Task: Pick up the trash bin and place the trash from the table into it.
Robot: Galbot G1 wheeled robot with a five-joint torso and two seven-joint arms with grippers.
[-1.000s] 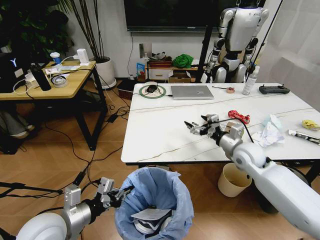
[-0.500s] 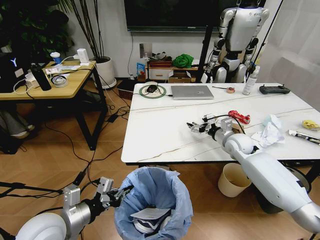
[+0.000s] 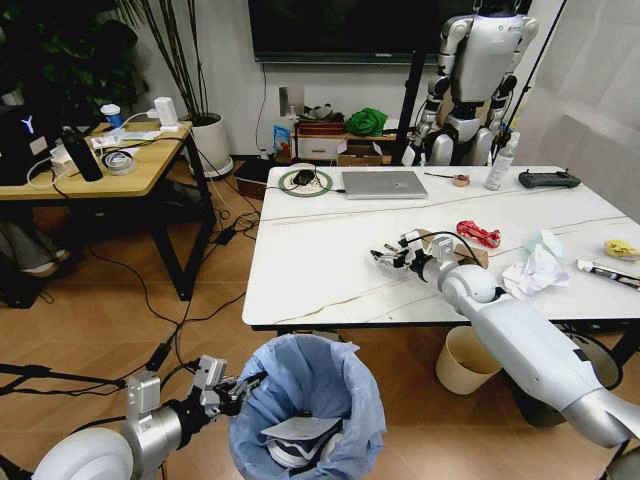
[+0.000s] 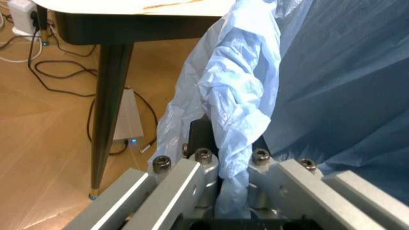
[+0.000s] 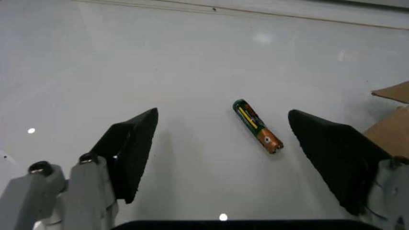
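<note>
Crinkly blue liner of the trash bin (image 3: pixel 308 405), below the tabletop (image 3: pixel 320 250) edge, pinched in left tool (image 4: pixel 233 184); soft, slippery. Farther, right tool (image 5: pixel 221 153) spread wide over battery (image 5: pixel 257 125): small, rigid, rolls; grip mid-body.

We see a warm wooden floor (image 3: pixel 90 330) strewn with black cables (image 3: pixel 175 320), and a wooden desk (image 3: pixel 150 160) on black legs to our left. Behind it, a potted plant (image 3: pixel 205 130) stands against the white wall (image 3: pixel 225 70) to the left of a dark screen (image 3: pixel 345 28).
</note>
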